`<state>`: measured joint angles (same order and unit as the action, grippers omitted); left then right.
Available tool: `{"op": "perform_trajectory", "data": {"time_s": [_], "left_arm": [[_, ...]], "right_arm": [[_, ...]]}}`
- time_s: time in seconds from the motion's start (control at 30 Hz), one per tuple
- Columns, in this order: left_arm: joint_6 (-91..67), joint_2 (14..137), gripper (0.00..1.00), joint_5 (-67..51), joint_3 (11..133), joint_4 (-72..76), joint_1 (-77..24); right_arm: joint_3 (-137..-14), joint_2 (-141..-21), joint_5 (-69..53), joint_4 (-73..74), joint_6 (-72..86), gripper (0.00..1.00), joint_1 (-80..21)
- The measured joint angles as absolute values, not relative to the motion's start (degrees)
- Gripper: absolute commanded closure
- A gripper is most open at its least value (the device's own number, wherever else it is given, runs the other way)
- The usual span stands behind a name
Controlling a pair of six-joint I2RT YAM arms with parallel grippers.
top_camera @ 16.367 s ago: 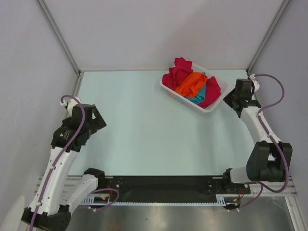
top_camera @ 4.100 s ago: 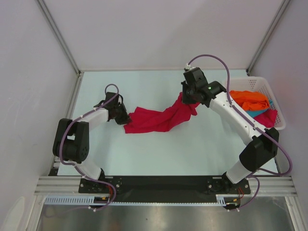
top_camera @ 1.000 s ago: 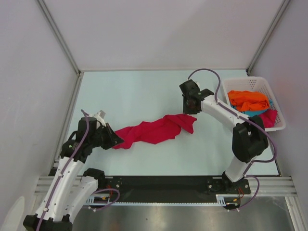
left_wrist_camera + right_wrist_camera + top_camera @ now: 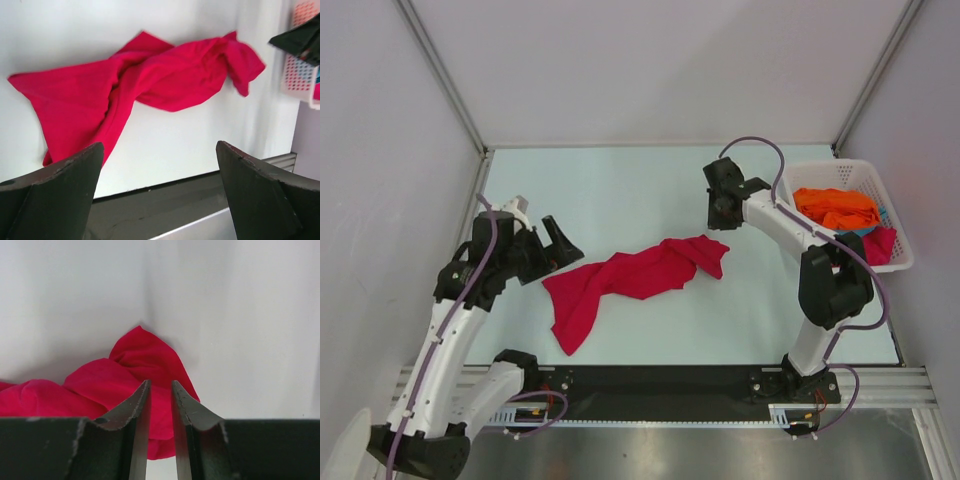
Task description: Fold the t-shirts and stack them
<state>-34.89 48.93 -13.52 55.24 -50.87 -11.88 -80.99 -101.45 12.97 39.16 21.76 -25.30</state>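
A crimson red t-shirt (image 4: 640,275) lies crumpled in a long diagonal strip mid-table, its left end spread toward the front edge. It also shows in the left wrist view (image 4: 150,80) and the right wrist view (image 4: 135,375). My left gripper (image 4: 558,242) is open and empty, just left of the shirt's left end (image 4: 160,145). My right gripper (image 4: 718,220) hovers just behind the shirt's right end, fingers nearly together with nothing between them (image 4: 160,382). An orange t-shirt (image 4: 835,207), a bit of a teal one (image 4: 881,214) and another red one (image 4: 878,245) lie in the basket.
The white slatted basket (image 4: 840,165) stands at the right edge of the table, close to the right arm; part of it shows in the left wrist view (image 4: 300,75). Grey walls close in the left, back and right sides. The black rail (image 4: 660,385) runs along the front.
My left gripper has let go of the shirt's left end and drawn back up and left; that end now lies spread toward the front. My right gripper shifted slightly back from the shirt.
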Motion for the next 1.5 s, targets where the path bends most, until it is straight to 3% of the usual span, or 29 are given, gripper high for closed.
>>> {"op": "perform_trajectory", "data": {"time_s": [0.23,0.6,1.1,1.5], "left_arm": [[-34.92,47.29,0.01,-9.43,59.31,-52.42,-11.77],[-35.16,67.51,0.01,-2.9,53.56,-47.33,-8.08],[-34.87,72.03,0.03,-2.22,52.8,-41.8,-0.67],[-34.87,72.84,0.17,-9.39,46.19,-38.48,3.95]], "right_arm": [[-80.55,-101.23,12.53,38.89,21.78,0.74,-25.1],[-78.22,-97.27,12.53,38.98,21.78,0.74,-25.06],[-75.64,-94.26,12.49,38.85,21.78,0.75,-24.51],[-74.81,-94.26,12.51,38.89,21.78,0.76,-24.43]]}}
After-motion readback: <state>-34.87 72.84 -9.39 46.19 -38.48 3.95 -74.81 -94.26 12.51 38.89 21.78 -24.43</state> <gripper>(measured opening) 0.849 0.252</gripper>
